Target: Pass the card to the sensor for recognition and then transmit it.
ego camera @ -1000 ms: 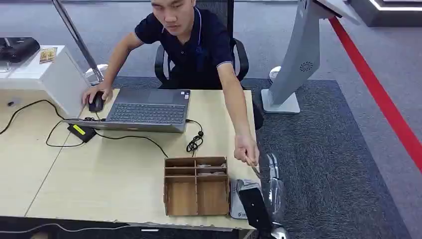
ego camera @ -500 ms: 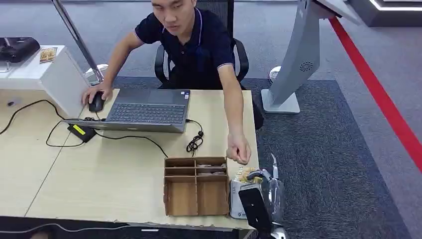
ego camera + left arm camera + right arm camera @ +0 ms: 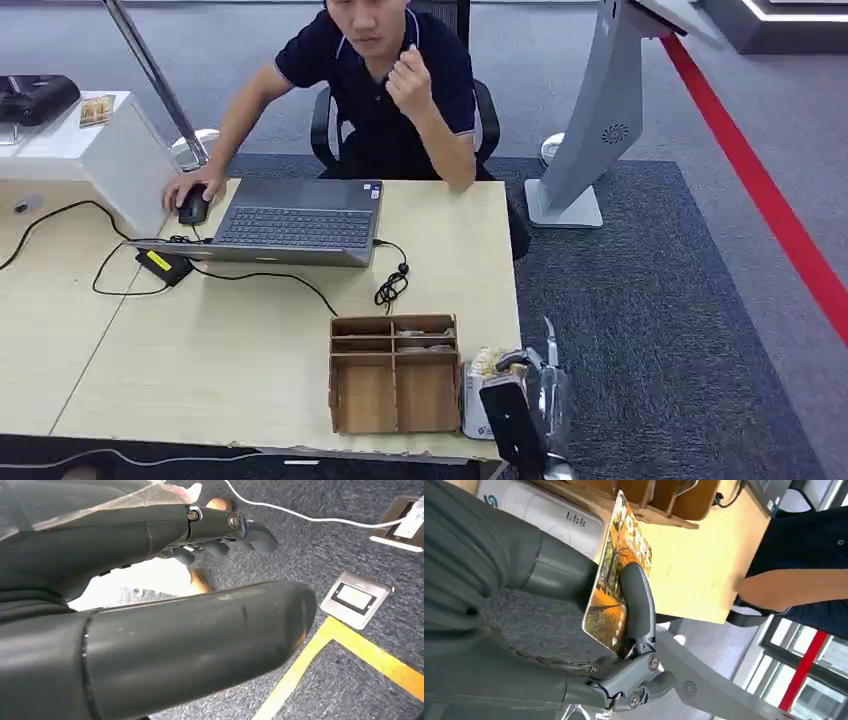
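A: The right hand [image 3: 624,645] pinches the card [image 3: 616,580] between a thick finger on its printed face and the thumb behind it. The card stands on edge, tilted, just above the white sensor [image 3: 539,515] at the corner of the tabletop [image 3: 694,565].

B: How firm does that hold look to you?

A: Thin, I'd say. The finger crosses only the lower middle of the card, so a quick swing could twist it or let it slide out onto the carpet.

B: And the reading itself?

A: From the head view the card [image 3: 490,360] sits beside the wooden organizer [image 3: 395,375]. If it comes down edge-first instead of flat, the sensor may not read it. Drift sideways and it could knock the organizer's wall.

B: The left hand?

A: The left hand [image 3: 165,605] hangs over the floor, fingers loosely apart, holding nothing.

B: The handover?

A: The person [image 3: 385,90] has an arm pulled back to the chest, so reaching out early may find no taker.
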{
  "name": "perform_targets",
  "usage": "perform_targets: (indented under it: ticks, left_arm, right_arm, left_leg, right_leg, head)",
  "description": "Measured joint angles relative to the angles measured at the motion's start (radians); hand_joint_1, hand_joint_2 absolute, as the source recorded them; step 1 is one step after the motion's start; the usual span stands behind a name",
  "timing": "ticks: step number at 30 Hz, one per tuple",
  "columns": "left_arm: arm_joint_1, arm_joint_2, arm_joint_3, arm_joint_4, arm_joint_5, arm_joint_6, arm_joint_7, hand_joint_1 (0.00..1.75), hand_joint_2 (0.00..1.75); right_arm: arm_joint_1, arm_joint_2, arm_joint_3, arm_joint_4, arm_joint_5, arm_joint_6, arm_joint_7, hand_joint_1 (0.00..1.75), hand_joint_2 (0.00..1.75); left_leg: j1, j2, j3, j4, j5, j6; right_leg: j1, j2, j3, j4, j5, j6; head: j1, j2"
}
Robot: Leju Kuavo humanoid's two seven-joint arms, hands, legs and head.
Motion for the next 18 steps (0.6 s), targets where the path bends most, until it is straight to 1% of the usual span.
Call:
perform_targets:
  ticks: [14, 18]
  left_arm:
    - [0.0, 0.0, 0.0, 0.0, 0.0, 0.006, 0.002, 0.0, 0.0]
    - [0.0, 0.0, 0.0, 0.0, 0.0, 0.006, 0.004, 0.0, 0.0]
  right_arm:
    - [0.012, -0.009, 0.004, 0.025, -0.013, 0.0, 0.018, 1.75, 1.75]
    - [0.015, -0.012, 0.014, 0.038, 0.008, 0.0, 0.026, 1.75, 1.75]
  left_leg:
    - [0.0, 0.0, 0.0, 0.0, 0.0, 0.0]
    - [0.0, 0.0, 0.0, 0.0, 0.0, 0.0]
  right_leg:
    - [0.0, 0.0, 0.0, 0.0, 0.0, 0.0]
    - [0.0, 0.0, 0.0, 0.0, 0.0, 0.0]
  head:
    - [0.0, 0.0]
    - [0.0, 0.0]
